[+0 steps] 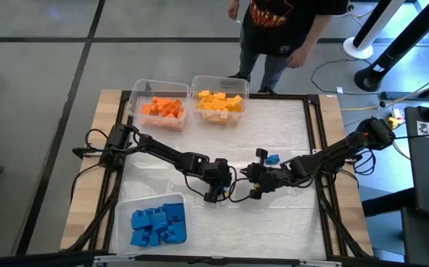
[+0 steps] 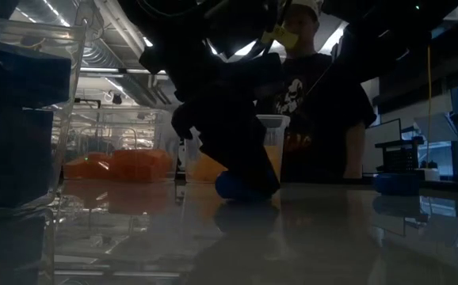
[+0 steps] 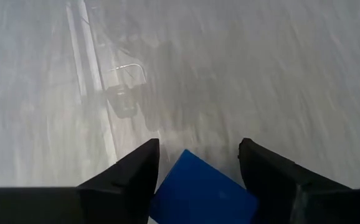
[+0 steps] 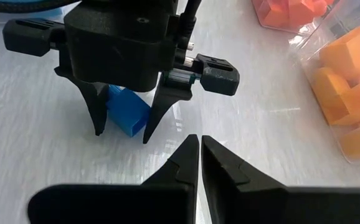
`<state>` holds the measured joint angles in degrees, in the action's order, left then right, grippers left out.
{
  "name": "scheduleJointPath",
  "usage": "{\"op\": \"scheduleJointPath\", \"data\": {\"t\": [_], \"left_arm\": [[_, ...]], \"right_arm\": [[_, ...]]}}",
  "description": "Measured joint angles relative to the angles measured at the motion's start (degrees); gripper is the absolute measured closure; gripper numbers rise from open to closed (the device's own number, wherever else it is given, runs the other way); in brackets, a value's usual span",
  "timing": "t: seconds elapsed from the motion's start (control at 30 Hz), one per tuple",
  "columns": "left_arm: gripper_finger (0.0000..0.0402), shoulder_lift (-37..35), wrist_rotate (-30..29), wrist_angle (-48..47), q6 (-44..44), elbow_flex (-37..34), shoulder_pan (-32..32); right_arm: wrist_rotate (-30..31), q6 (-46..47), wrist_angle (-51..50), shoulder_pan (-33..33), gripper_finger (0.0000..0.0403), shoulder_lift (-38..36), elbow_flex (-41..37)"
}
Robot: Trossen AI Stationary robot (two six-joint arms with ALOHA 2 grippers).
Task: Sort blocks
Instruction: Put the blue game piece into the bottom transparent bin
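Note:
A blue block [image 3: 198, 193] lies flat on the white table top near the middle. My left gripper [image 1: 214, 194] points steeply down over it, open, with one finger on each side [image 4: 127, 109]. My right gripper [image 4: 198, 149] is shut and holds nothing; it hangs just to the right of the left one and points at it. A second blue block [image 1: 272, 159] lies on the table a little farther back, beside the right arm. My left gripper comes at the blue block from above, slanting, its fingers [image 3: 136, 177] on either side of the block's two sides. The block rests on the table. Whether either finger touches the block [image 3: 167, 180] I cannot tell.
At the far edge stand two clear bins, one with orange blocks [image 1: 159, 107] and one with yellow blocks [image 1: 218, 100]. A clear bin of blue blocks [image 1: 151, 222] stands at the near left. A person [image 1: 281, 30] stands behind the far edge.

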<state>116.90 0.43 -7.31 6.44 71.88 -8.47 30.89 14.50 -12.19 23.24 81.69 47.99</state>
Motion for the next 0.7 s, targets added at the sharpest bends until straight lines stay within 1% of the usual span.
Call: {"op": "scheduleJointPath", "data": {"t": [0.13,0.23,0.5,0.57,0.7], "left_arm": [[0.0173,-0.05,-0.02,0.07,0.74,0.00,0.00],[0.0160,-0.13,-0.04,0.40,1.85,0.25,0.00],[0.0153,-0.75,-0.07,0.20,1.86,3.83,-0.11],[0.0153,-1.58,-0.06,-0.22,-0.04,4.43,-0.11],[0.0152,-3.77,-0.20,-7.11,-5.76,6.05,-0.12]], "right_arm": [[0.00,0.00,0.00,0.00,0.0382,0.00,0.00],[0.00,0.00,0.03,0.00,0.0382,0.00,0.00],[0.00,0.00,0.01,0.00,0.0382,0.25,0.00],[-0.17,0.00,-0.35,0.00,0.0382,0.67,0.00],[-0.57,0.02,-1.14,0.00,0.0382,0.96,0.00]]}}
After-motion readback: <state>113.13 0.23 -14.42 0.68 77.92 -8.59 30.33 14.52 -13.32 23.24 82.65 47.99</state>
